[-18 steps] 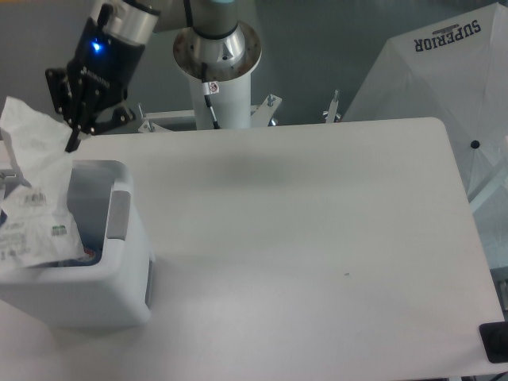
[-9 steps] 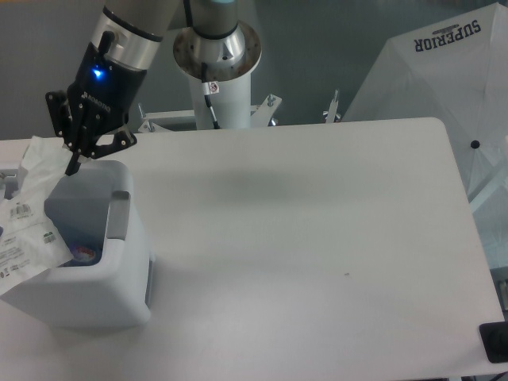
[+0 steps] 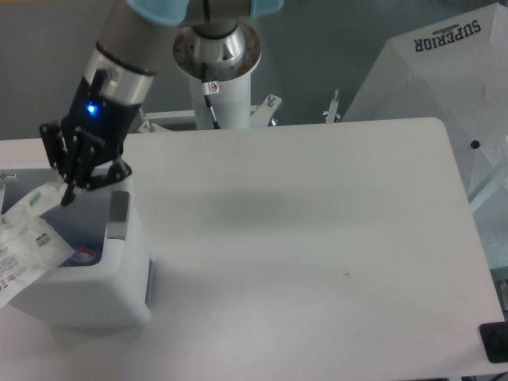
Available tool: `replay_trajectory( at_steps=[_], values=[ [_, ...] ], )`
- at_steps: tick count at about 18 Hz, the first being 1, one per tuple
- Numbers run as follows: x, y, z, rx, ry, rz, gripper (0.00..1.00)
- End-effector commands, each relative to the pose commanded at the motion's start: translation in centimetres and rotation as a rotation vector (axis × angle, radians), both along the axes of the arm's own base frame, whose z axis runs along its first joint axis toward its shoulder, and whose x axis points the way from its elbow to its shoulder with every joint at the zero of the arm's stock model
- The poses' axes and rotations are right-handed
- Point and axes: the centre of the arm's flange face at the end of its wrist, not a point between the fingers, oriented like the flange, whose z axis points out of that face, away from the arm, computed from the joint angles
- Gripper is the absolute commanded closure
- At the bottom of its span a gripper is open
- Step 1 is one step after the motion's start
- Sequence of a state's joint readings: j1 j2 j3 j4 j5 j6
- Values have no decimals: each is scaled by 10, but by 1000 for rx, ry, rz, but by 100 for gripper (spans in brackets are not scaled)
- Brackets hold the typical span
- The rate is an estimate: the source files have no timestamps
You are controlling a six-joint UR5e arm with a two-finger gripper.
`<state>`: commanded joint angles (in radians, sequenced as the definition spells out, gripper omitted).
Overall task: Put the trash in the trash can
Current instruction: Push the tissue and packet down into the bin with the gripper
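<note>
The trash can (image 3: 119, 298), a boxy white bin with a grey panel, stands at the table's left edge. My gripper (image 3: 67, 190) hangs over its open top, fingers pointing down, shut on the upper corner of the crumpled white wrapper (image 3: 24, 242). The wrapper droops over the can's front rim, partly inside and partly outside. A bit of bluish, red-marked plastic (image 3: 84, 254) shows inside the can; I cannot tell whether it is the bottle.
The arm's base column (image 3: 216, 55) rises behind the table's back edge. A white cover printed SUPERIOR (image 3: 444, 79) stands off the right side. A small black object (image 3: 495, 341) sits at the front right corner.
The gripper has come down and slightly forward over the can. The wrapper, held high above the rim a second ago, has dropped with it and now drapes on the front rim.
</note>
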<state>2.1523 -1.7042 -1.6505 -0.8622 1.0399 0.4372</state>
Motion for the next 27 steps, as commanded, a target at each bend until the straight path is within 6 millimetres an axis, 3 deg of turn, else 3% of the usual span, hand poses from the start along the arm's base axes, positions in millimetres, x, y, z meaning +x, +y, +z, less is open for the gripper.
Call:
replay_trajectory(
  at_steps=[5,14,18,21,27],
  values=[
    [7,2,2,4,12,-10,89],
    [37,7,-1,-54,120,-30,88],
    [48,6,-10,-91,159,-66,88],
    [53,4,-16,-152,187,-118,88],
    [57,-1,-7,-154,190,-127,88]
  ],
)
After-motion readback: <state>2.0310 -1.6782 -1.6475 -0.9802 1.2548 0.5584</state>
